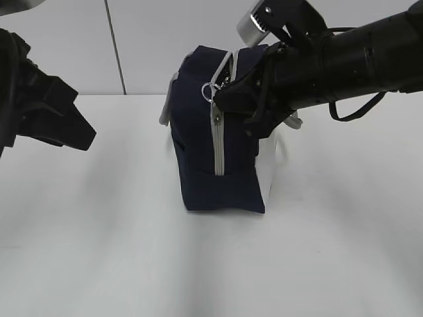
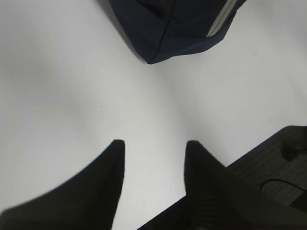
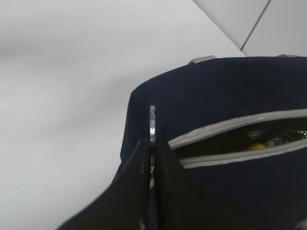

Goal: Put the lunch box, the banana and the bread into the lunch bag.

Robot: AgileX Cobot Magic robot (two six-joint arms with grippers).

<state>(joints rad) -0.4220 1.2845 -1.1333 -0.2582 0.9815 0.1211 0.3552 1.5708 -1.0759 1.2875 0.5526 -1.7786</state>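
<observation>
The navy lunch bag point(image 1: 201, 152) stands upright mid-table with its white side panel point(image 1: 268, 165) to the right. Its grey zipper point(image 1: 218, 142) runs up the near end and is partly open along the top point(image 3: 240, 139). My right gripper point(image 3: 152, 143) is shut on the zipper's ring pull point(image 3: 152, 122) at the bag's top corner point(image 1: 210, 92). A bit of yellow, the banana point(image 3: 257, 145), shows through the open slit. The lunch box and bread are hidden. My left gripper point(image 2: 154, 143) is open and empty above bare table, left of the bag point(image 2: 177, 24).
White table point(image 1: 99, 251) all round the bag, with a white wall behind. A dark grey ribbed piece shows at the lower right of the left wrist view. The left arm point(image 1: 39, 105) hovers at the far left.
</observation>
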